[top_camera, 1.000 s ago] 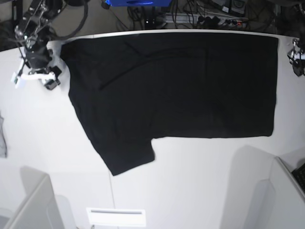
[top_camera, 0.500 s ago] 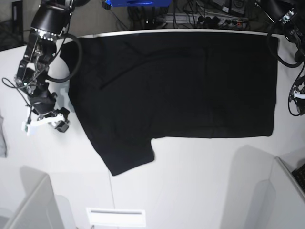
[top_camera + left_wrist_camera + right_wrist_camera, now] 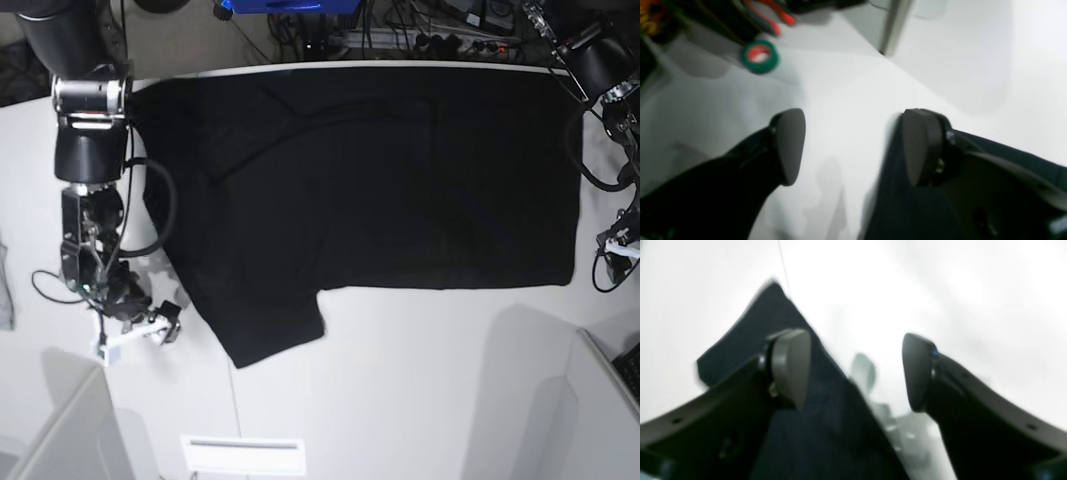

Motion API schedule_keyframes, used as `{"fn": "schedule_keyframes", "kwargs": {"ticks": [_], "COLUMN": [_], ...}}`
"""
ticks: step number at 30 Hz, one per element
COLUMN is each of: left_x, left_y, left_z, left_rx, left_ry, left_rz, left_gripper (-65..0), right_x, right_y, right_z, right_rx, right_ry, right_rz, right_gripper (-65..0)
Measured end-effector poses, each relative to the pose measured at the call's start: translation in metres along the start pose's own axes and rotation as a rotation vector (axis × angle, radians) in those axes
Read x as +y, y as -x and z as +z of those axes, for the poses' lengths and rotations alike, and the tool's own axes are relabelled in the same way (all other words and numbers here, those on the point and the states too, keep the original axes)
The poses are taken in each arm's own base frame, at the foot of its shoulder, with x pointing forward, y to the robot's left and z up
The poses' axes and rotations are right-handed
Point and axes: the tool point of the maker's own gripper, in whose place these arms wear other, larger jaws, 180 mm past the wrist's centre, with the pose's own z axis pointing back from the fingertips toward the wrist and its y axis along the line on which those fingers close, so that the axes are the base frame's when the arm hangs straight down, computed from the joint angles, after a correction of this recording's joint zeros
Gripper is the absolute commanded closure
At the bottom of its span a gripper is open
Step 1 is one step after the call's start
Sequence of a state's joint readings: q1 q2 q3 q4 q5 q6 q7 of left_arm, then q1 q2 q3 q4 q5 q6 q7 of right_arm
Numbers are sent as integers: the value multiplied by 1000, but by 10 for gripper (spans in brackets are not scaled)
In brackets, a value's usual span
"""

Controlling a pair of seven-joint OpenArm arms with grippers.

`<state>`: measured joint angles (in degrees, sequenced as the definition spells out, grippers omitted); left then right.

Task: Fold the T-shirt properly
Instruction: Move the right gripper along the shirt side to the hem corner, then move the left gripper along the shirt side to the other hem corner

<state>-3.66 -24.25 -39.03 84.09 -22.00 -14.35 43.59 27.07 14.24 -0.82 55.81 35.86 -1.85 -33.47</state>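
nearest me in the base view, my right gripper [image 3: 135, 330] hangs low over the white table [image 3: 400, 380], just beside the sleeve [image 3: 270, 335] that sticks out toward the near edge. its wrist view shows both fingers spread wide with nothing between them, one finger over the cloth edge and one over bare table; i judge that's a straddle set up to pinch the hem. on the other side my left gripper [image 3: 853, 146] sits off the near right corner of the t-shirt [image 3: 380, 180], jaws also parted and empty, again with the cloth edge under one finger. the shirt lies flat, plain face up, reaching to the far table edge. beyond the left gripper a green tape roll [image 3: 760, 56] lies clear of the work.
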Motion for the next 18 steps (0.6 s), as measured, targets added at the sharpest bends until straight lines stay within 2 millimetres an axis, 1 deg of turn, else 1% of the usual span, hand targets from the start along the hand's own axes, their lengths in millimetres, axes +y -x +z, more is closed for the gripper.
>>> {"fn": "schedule_keyframes", "kwargs": {"ticks": [2, 4, 6, 8, 11, 12, 18], "left_x": [-1, 1, 3, 3, 4, 4, 8], "left_y": [0, 1, 4, 6, 5, 6, 17], "left_z": [0, -1, -1, -1, -1, -1, -5], "left_rx": [-1, 2, 12, 15, 13, 15, 45], "left_ry": [9, 2, -9, -7, -6, -8, -13], "left_rz": [0, 3, 5, 4, 3, 4, 20], "left_gripper": [-439, -439, -439, -439, -439, -439, -439], "right_x": [5, 17, 26, 30, 28, 29, 47], "right_y": [1, 5, 9, 17, 28, 28, 37], "right_z": [-13, -24, -35, -45, -52, -53, -56], "right_rx": [34, 55, 72, 91, 118, 114, 137], "right_ry": [-2, -61, -81, -80, -58, -56, -79], "right_rz": [44, 117, 131, 127, 160, 174, 218], "right_gripper": [-432, -432, -432, -432, -432, -432, -426]}}
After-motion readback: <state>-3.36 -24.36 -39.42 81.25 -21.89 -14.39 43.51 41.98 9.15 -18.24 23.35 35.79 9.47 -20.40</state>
